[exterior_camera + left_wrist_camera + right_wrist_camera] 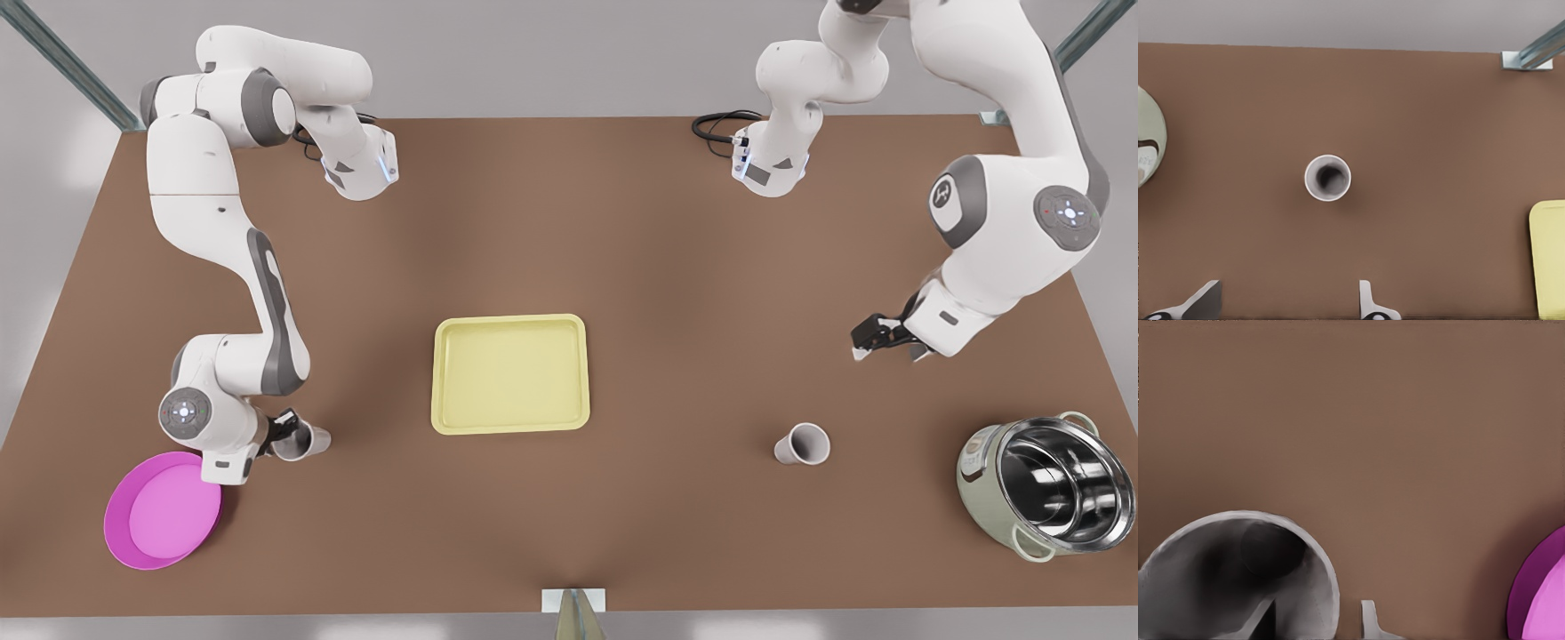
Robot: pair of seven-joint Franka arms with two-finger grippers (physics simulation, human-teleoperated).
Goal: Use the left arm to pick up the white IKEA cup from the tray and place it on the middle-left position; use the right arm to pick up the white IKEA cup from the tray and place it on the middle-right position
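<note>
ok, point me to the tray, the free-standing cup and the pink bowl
tray [509, 374]: front view, bare floor at its middle.
free-standing cup [805, 444]: front view, on its open mouth.
pink bowl [163, 509]: front view, inside surface.

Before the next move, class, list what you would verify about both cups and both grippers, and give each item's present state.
1. Right gripper shut on the held cup: ok.
2. Held cup resting on the table: cannot tell.
3. Left gripper open and apart from the standing cup: ok.
4. Standing cup upright, at the front view's right of the tray: ok.
5. Held cup apart from the pink bowl: ok.
</note>
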